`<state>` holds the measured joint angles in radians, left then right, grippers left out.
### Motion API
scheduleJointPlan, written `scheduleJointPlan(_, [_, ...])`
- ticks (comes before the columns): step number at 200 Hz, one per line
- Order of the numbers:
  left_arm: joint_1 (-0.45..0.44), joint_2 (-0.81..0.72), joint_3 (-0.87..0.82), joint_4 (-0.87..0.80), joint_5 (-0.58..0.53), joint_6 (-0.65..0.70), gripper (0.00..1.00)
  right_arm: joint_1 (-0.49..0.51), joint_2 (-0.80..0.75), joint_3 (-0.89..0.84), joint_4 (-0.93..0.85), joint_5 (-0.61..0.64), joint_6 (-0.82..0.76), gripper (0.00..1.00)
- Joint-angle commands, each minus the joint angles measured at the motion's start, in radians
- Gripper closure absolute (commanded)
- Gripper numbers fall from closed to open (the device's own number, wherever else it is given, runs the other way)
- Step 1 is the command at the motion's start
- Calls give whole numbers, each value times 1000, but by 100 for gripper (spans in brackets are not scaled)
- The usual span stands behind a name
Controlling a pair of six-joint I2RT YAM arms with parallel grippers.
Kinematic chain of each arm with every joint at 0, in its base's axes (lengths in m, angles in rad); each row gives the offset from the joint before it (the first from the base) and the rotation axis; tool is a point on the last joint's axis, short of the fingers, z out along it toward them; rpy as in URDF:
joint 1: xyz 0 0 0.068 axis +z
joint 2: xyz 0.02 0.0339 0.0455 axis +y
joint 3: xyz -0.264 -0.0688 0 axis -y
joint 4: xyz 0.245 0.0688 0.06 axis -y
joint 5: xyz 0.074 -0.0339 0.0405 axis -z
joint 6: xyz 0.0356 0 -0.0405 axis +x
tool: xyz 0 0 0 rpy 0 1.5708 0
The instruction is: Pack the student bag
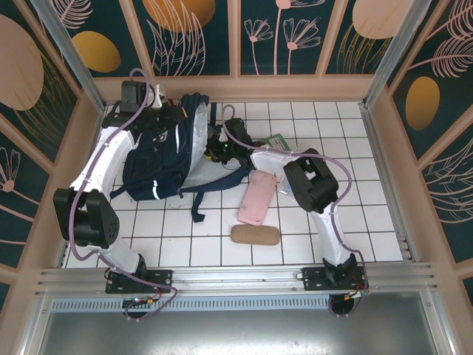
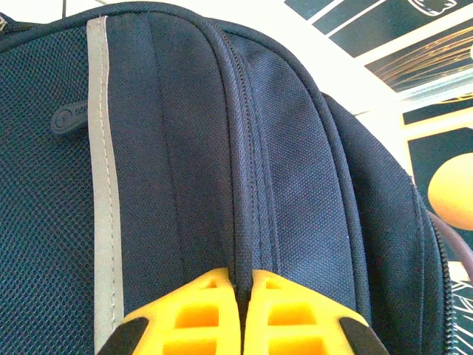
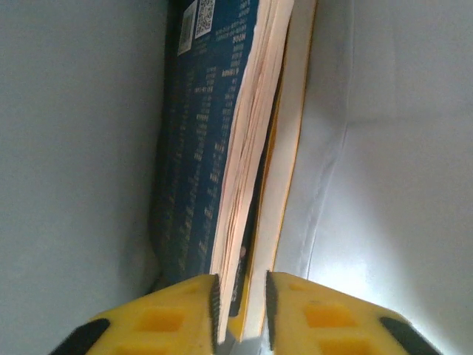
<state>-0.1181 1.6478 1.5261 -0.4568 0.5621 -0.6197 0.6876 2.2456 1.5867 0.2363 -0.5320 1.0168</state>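
Note:
The student bag [image 1: 159, 159] lies on the white tiled table at back left, dark navy, with its mouth gaping toward the right and pale lining showing. My left gripper [image 1: 164, 105] is at the bag's top end. In the left wrist view it [image 2: 242, 277] is shut on a raised seam of the navy fabric [image 2: 295, 148]. My right gripper [image 1: 216, 150] reaches into the bag's mouth. In the right wrist view it [image 3: 242, 292] is closing on a blue-covered book [image 3: 222, 148], with grey lining [image 3: 399, 185] on both sides.
A pink pencil case [image 1: 257, 197] lies on the tiles right of the bag, with a brown pouch [image 1: 255, 235] nearer the front. A green flat item [image 1: 281, 142] sits behind the right arm. A loose bag strap [image 1: 198, 200] trails forward. Panelled walls enclose the table.

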Motion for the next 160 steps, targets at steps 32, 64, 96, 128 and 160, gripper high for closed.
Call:
scheduleJointPlan(32, [9, -33, 36, 122, 92, -25, 100, 27, 167, 185, 37, -34, 99, 92])
scheduleJointPlan(64, [9, -43, 15, 122, 91, -24, 100, 58, 282, 400, -69, -58, 78, 92])
scheduleJointPlan(96, [9, -52, -2, 99, 55, 4, 100, 69, 322, 500, -138, -66, 55, 92])
scheduleJointPlan(128, [9, -55, -6, 37, -58, 68, 100, 54, 216, 360, -129, -37, 14, 91])
scheduleJointPlan(160, [9, -55, -31, -8, -188, 120, 100, 30, 65, 206, -160, 23, -69, 89])
